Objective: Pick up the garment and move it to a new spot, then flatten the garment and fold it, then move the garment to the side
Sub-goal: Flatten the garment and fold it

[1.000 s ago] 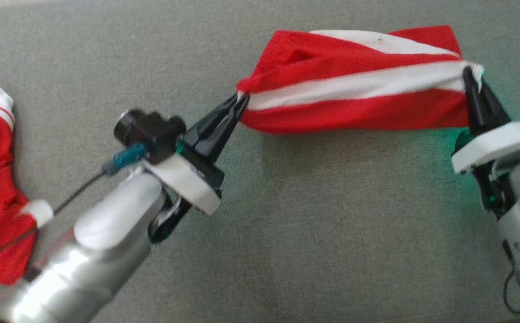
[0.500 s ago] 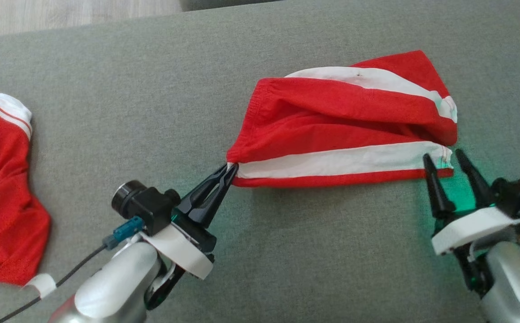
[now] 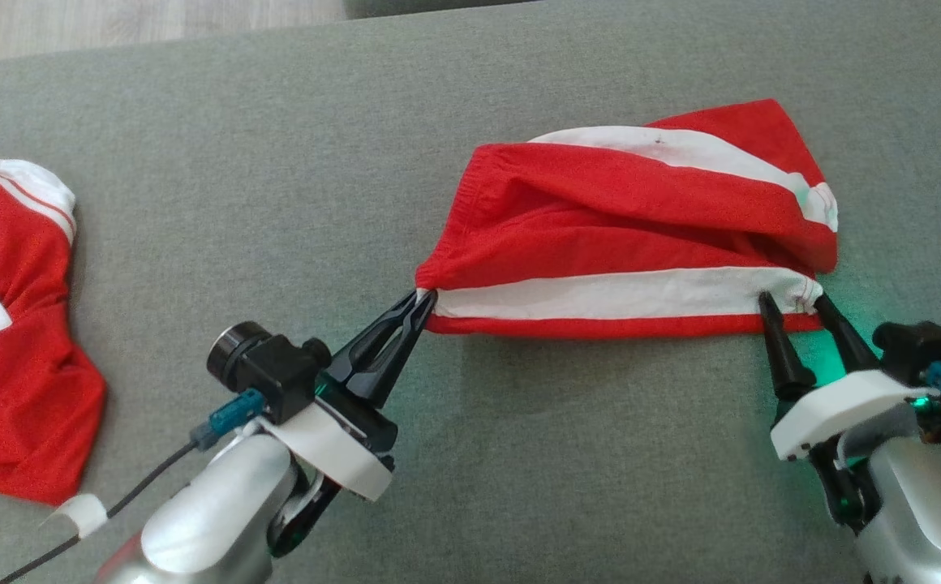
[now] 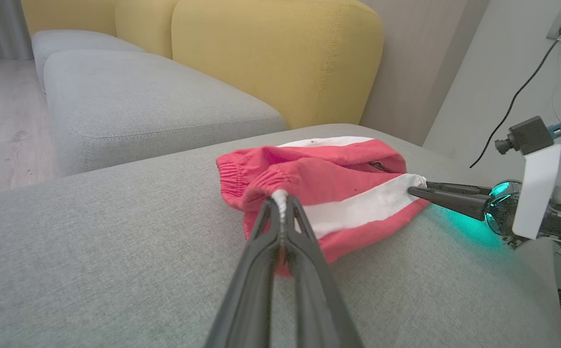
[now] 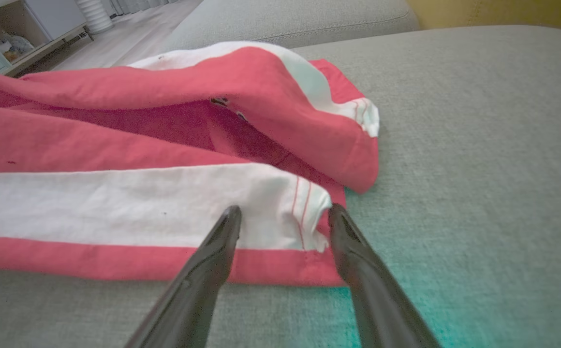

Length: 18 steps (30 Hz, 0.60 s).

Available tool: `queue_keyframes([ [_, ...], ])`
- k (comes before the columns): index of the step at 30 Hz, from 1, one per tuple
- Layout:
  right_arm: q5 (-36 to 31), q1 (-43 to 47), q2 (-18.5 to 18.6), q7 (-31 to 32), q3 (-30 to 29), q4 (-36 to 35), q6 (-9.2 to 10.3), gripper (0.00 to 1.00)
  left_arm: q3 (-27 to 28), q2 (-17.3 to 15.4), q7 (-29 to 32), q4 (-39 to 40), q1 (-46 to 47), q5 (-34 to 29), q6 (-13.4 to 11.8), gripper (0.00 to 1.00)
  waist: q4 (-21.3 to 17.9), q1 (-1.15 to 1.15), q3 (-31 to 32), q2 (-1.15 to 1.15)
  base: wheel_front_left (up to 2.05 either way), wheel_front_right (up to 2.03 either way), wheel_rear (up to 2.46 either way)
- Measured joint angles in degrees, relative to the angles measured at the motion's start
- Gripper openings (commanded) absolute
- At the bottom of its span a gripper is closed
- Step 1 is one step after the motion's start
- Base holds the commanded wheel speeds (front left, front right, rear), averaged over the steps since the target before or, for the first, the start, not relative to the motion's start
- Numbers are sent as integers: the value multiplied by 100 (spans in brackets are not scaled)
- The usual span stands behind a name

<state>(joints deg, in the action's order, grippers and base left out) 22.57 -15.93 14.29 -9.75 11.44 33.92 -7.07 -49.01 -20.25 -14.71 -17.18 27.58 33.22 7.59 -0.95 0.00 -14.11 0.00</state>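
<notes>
The garment (image 3: 625,227), red shorts with white side stripes, lies crumpled on the grey cushion (image 3: 276,162), waistband to the left. My left gripper (image 3: 426,298) is shut on the near waistband corner, where white cloth is pinched between its tips (image 4: 280,200). My right gripper (image 3: 792,300) stands open at the garment's near right hem corner. In the right wrist view its two fingers (image 5: 283,215) straddle the white stripe's end on the garment (image 5: 164,145) without pinching it. The left wrist view shows the right gripper (image 4: 413,190) touching the far end of the garment (image 4: 338,179).
A second red and white garment (image 3: 8,341) lies bunched at the cushion's left edge. Wooden floor (image 3: 113,24) shows beyond the cushion's far edge. A yellow sofa back (image 4: 271,48) and another grey seat (image 4: 140,101) stand behind.
The right gripper has opened and let go of the hem. The garment, earlier stretched between both grippers, now rests on the cushion. The head view has shifted too.
</notes>
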Motion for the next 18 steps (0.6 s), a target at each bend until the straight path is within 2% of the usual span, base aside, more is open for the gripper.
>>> queue_keyframes([
  [2, 48, -63, 0, 13, 31, -1, 0, 0, 13, 22, 0, -14, -1, 10, 0, 0, 23, 0, 16, 0, 0, 0, 0],
  [6, 93, -123, 20, -167, 13, -121, 0, 0, 32, 52, 0, 7, 1, 85, 0, 0, 50, 0, 39, 0, 0, 0, 0],
  [11, 165, -297, 191, -346, -313, -668, 0, 0, -70, 37, 1, 135, 237, 272, 0, 0, 72, 0, 34, 0, 0, 0, 0],
  [14, 107, -773, 420, -396, -630, -1129, 0, 0, -249, 2, 75, 243, 990, 416, 0, 0, 75, 0, 7, 0, 0, 0, 0],
  [18, -257, -1876, 799, -210, -873, -1514, 0, 0, -290, -9, 341, 248, 2729, 650, 0, 0, 42, 1, -138, 0, 0, 0, 0],
])
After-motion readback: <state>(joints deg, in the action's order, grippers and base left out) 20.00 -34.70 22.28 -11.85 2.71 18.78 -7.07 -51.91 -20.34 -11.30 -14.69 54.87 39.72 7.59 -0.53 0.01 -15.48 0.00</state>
